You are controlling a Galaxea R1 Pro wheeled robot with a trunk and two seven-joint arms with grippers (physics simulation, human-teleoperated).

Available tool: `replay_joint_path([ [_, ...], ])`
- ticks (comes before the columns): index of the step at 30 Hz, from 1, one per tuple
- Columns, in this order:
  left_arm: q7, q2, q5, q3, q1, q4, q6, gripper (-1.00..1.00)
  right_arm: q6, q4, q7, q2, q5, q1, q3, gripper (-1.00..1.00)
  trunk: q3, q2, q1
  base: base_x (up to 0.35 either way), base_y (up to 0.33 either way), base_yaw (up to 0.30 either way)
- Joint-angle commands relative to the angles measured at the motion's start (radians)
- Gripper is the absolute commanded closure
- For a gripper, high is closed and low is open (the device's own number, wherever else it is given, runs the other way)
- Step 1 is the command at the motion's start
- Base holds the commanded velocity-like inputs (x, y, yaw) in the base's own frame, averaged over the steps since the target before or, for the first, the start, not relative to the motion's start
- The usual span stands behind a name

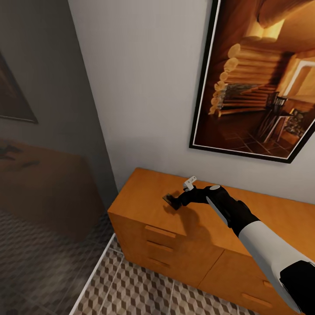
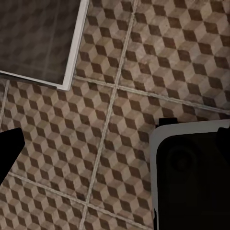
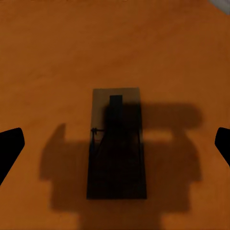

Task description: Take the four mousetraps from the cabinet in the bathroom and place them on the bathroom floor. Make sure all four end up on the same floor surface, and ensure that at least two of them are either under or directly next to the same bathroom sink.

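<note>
Where cabinet [image 1: 144, 205] edge nears, mousetrap [image 3: 116, 143]

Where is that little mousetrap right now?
The mousetrap lies flat on the cabinet top, near its left end, just in front of the right tool, whose fingers are spread on either side of it.

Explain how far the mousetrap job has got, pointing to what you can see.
Done: no trap shows on the visible bathroom floor. In hand: the right pincer is open over one mousetrap lying flat on the cabinet top, not gripped yet. Left: grasp it, lower it to the tiles, then handle the others.
</note>
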Motion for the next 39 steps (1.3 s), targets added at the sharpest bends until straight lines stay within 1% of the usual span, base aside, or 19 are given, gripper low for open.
replay_joint_path([
  [1,0.001,-0.001,0.008,-0.009,-0.002,0.004,-0.006,-1.00,0.008,-0.001,-0.003,-0.001,-0.010,-0.001,0.004,-1.00,-0.002,-0.002,0.001,0.014,0.010,0.000],
  [22,0.001,-0.001,0.008,-0.009,-0.002,0.004,-0.005,-1.00,0.007,0.009,-0.003,-0.001,-0.010,-0.001,0.003,-1.00,-0.002,-0.002,0.001,0.002,0.002,0.000],
  [30,0.001,-0.001,0.008,-0.009,-0.002,0.004,-0.005,-1.00,-0.012,0.017,-0.003,-0.001,-0.011,-0.001,0.003,-1.00,-0.002,-0.002,0.001,0.000,0.000,0.000],
  [39,0.001,-0.001,0.008,-0.009,-0.002,0.004,-0.005,-1.00,-0.020,0.050,-0.001,-0.001,-0.011,-0.001,0.002,-1.00,-0.002,-0.002,0.001,0.000,0.000,0.000],
])
